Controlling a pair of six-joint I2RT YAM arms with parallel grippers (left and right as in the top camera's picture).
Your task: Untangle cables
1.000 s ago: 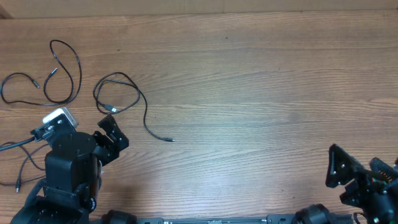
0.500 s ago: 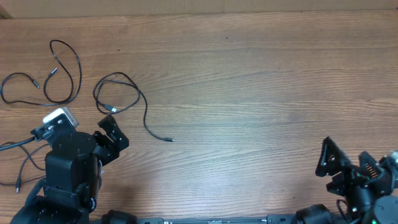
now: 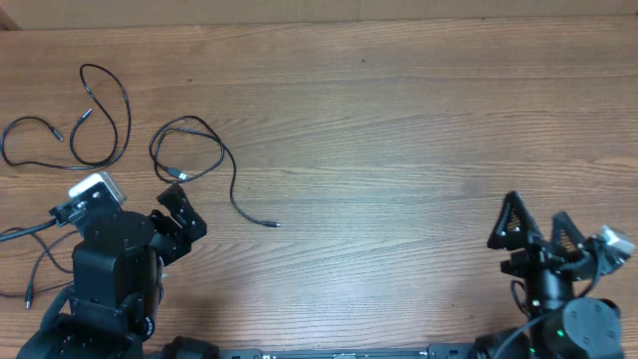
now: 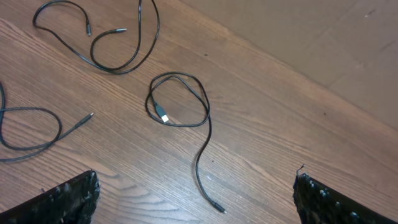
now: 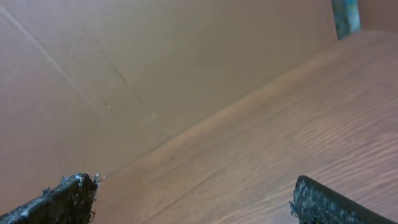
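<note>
Cables (image 3: 128, 120) lie in three separate loops on the table's left; both grippers stand open and empty

From overhead, the wooden table (image 3: 399, 130) carries two on its far left part and one at its near left by the left gripper, and none crosses another. The leftmost cable (image 4: 78, 123) forms a flat open curve close to the table's left edge, with one plug tip pointing right. Just beside it, the same cable (image 4: 118, 70) makes a tall, narrow loop that reaches farther from the robot, and one of its plug tips rests inside the loop. The right cable (image 4: 198, 168) is coiled into a single round loop with a pale flat plug lying inside it. Its free tail runs out toward the robot's side and ends in a small tip on bare wood.

The left gripper (image 3: 184, 214) sits near the robot's edge of the table, just on the near side of the right cable's loop and apart from it. Its jaws are spread wide with nothing between them. In the left wrist view its dark fingers (image 4: 68, 196) show only at the lower corners, and the tail of the right cable ends on the table between them, touching neither.

The right gripper (image 3: 536, 227) is at the near right of the table, well apart from every cord. Its jaws are also fully parted and hold nothing. Its wrist view shows only bare wood grain, a plain brown wall (image 5: 124, 74) beyond the table and a blue-green object at the top right
</note>
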